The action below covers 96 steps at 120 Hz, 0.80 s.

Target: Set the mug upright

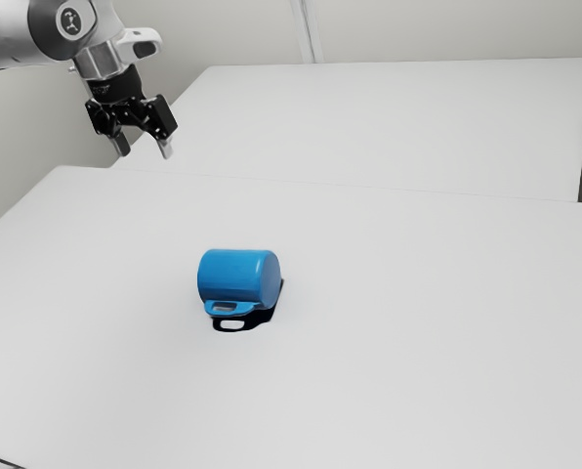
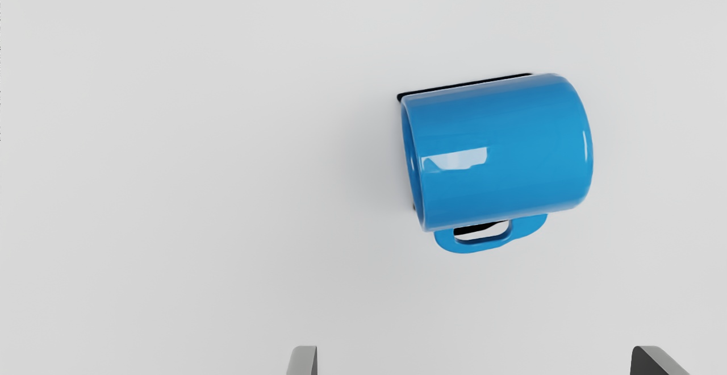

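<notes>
Lying on its side on white table [image 1: 408, 313], blue mug [image 1: 234, 274] is turning its mouth [image 2: 412, 162] toward nine o'clock of exterior view, its base [image 1: 273, 278] toward three. Handle [image 1: 213, 309] is jutting out at six o'clock there, dark shadow [image 1: 258, 319] spreading beside it. Gripper [image 1: 145, 152] is hanging at eleven o'clock from mug, raised and well apart from it, both fingers [image 2: 303, 363] standing wide apart. In wrist view, mug is resting beyond fingertips, handle side facing gripper.
</notes>
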{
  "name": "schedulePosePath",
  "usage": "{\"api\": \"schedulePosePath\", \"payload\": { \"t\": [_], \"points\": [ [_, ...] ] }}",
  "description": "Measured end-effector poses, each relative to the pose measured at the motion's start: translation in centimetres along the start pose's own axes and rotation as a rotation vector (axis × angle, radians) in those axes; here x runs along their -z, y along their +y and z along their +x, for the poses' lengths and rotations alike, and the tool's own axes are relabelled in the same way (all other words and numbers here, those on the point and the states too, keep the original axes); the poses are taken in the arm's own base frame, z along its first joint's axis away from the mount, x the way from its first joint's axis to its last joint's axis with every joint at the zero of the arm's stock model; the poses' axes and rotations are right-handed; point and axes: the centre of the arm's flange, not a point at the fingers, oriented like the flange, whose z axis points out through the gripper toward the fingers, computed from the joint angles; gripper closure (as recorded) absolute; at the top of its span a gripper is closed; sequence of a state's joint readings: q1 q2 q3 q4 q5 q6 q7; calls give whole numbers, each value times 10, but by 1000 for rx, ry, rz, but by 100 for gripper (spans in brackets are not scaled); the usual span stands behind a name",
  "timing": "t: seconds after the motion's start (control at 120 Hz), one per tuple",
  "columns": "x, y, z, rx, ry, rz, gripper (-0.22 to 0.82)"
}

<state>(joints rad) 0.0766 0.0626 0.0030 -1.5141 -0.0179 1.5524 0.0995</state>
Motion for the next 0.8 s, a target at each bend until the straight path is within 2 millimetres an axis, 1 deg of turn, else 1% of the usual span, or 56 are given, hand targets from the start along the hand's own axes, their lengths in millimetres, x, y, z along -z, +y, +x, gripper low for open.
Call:
{"api": "schedulePosePath", "payload": {
  "t": [0.2,0.325,0.417,0.483,0.533,0.567,0.625,0.658,0.717,0.8],
  "points": [
    [-2,1,1,-11,6,1,0],
    [-15,3,0,-14,-21,-12,0],
    [-24,1,0,-6,-30,-91,0],
    [-32,-12,-1,12,-32,-175,0],
    [-37,-27,-2,30,-27,-240,0],
    [-44,-40,-1,45,-28,-287,0],
    [-63,-63,4,73,-32,-371,0],
    [-74,-73,7,81,-34,-413,0],
    [-95,-80,11,82,-42,-482,0],
    [-125,-92,9,91,-48,-587,0]
  ]
}}
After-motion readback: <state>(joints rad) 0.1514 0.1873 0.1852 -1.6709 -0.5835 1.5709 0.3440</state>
